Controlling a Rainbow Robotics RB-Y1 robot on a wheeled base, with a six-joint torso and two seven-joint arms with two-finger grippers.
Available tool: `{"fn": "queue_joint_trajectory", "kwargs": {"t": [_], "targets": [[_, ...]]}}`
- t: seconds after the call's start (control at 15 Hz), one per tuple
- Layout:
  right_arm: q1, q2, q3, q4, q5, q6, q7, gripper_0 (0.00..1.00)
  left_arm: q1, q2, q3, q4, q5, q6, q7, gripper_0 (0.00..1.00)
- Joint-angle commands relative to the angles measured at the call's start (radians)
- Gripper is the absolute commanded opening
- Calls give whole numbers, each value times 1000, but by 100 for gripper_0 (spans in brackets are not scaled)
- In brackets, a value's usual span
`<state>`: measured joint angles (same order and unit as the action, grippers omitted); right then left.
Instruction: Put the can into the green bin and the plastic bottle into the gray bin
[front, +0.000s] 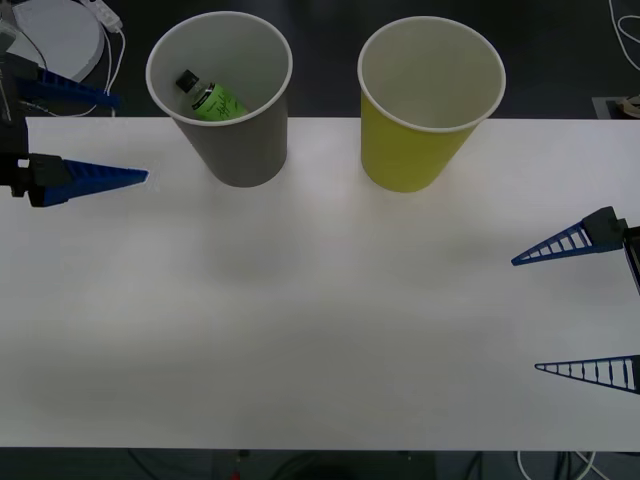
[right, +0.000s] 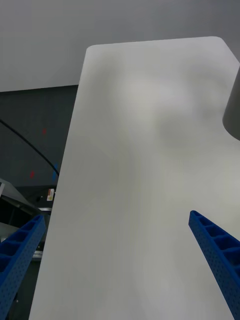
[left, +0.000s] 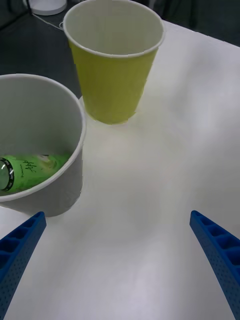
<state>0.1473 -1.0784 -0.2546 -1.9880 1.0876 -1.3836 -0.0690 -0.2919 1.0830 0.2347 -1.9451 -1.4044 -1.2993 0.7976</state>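
On the white desk (front: 320, 330), at about 11 o'clock in the front view, stands the gray bin (front: 232, 140), upright, and the plastic bottle (front: 210, 98) lies tilted inside it, its black cap pointing toward 10 o'clock. At about 1 o'clock stands the green bin (front: 418, 140), also upright, near the gray bin but not touching it; its pale inside shows nothing in it. At 9 o'clock, at the desk's left edge, the left gripper (front: 125, 138) hovers with its two blue ribbed fingers spread wide and nothing between them; their tips point toward the gray bin, just beside it and apart from it. At about 4 o'clock, near the desk's right edge, the right gripper (front: 528, 314) also has its fingers spread wide, with only bare desk between them, well apart from both bins. From the left wrist view the gray bin (left: 47, 195) is the nearer one, with the bottle (left: 30, 170) lying against its inner wall, and the green bin (left: 114, 80) stands beyond it. From the right wrist view the blue fingers (right: 217, 250) are far apart over the bare desk (right: 140, 150).
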Motion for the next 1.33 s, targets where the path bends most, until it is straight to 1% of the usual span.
{"fn": "queue_joint_trajectory", "kwargs": {"t": [0.07,0.33,0.53,0.67,0.8,0.87,1.07,1.33], "targets": [[0,0,0,0,0,0,0,100,69,0,18,-5,48,-2,-124,100],[0,0,0,0,0,0,0,100,224,0,94,-71,96,-2,-248,100],[0,0,0,0,0,0,0,100,339,0,144,-95,163,-3,-348,100],[0,0,0,0,0,0,0,100,387,0,183,-95,188,-49,-419,100],[0,0,0,0,0,0,0,100,418,0,221,-95,200,-97,-449,100],[0,0,0,0,0,0,0,100,430,0,227,-95,206,-107,-486,100],[0,0,0,0,0,0,0,100,474,0,238,-94,216,-107,-554,100],[0,0,0,0,0,0,0,100,491,0,242,-94,222,-107,-580,100]]}}
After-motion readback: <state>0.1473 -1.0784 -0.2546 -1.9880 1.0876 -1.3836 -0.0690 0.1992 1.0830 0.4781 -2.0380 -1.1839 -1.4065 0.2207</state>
